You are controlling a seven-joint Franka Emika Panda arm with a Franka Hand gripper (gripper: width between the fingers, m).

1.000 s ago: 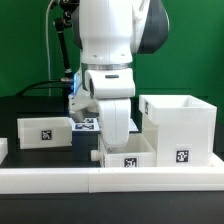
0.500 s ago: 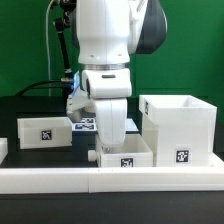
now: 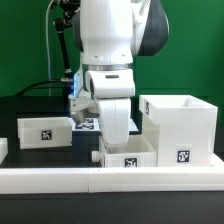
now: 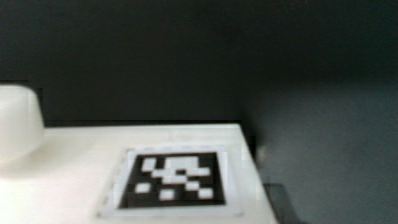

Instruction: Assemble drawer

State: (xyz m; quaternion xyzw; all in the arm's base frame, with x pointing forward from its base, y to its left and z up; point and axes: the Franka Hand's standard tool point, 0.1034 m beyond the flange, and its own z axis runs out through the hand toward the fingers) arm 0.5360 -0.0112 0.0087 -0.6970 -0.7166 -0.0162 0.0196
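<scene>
The drawer (image 3: 168, 128) is not yet put together. It lies in three white pieces on the black table (image 3: 18, 110). I take the tall case (image 3: 190, 120) as my landmark. It stands upright with its open side up, and it has a small square tag low on its front.

Just beside the case, on the exterior view's left of it, sits the near tray (image 3: 126, 153). Its open side is up and its tag faces the camera. I cannot tell whether this tray touches the case. The far tray (image 3: 45, 131) stands well apart from the case, further to the exterior view's left, and it also shows its tag.

Between the far tray and the case the white arm (image 3: 108, 40) comes down. Its gripper (image 3: 118, 133) reaches down into the near tray, close to the case. The tray's rim hides the fingertips, so I cannot tell if the hand is wide or narrow, but it is most likely holding something.

The marker board (image 3: 87, 124) lies flat behind the arm, on the far tray's side of the case. In front of the case and both trays runs a long low white rail (image 3: 60, 178).

The wrist view is blurred. It shows a white surface (image 4: 71, 160) with one black-and-white tag (image 4: 175, 180) against dark ground. I cannot tell which piece this is, and no fingers appear there.
</scene>
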